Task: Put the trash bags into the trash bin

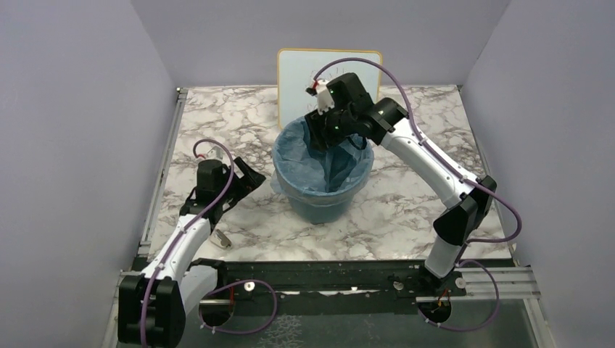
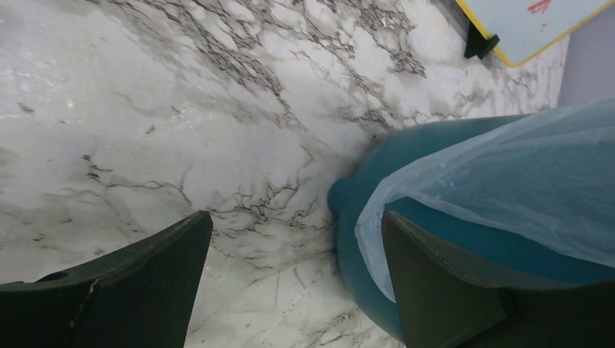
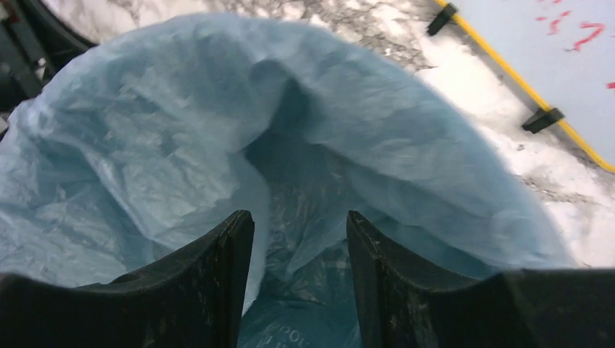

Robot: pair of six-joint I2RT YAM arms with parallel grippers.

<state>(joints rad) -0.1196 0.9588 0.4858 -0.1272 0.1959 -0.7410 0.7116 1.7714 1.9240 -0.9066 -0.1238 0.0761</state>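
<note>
The teal-blue trash bin (image 1: 323, 206) stands mid-table, lined by the light-blue translucent trash bag (image 1: 304, 170), whose edge folds over the rim. My right gripper (image 1: 324, 134) hangs over the bin's far rim, open, its fingers pointing down into the bag (image 3: 181, 145) with nothing between them. My left gripper (image 1: 250, 177) is open and empty, low over the table just left of the bin. In the left wrist view the bin (image 2: 362, 217) and the bag's overhang (image 2: 508, 181) lie beside the right finger (image 2: 435, 290).
A white board with a yellow frame (image 1: 330, 72) stands behind the bin; it also shows in the right wrist view (image 3: 551, 43). A small grey object (image 1: 221, 239) lies on the marble table (image 1: 217, 116) near the left arm. Walls enclose the sides.
</note>
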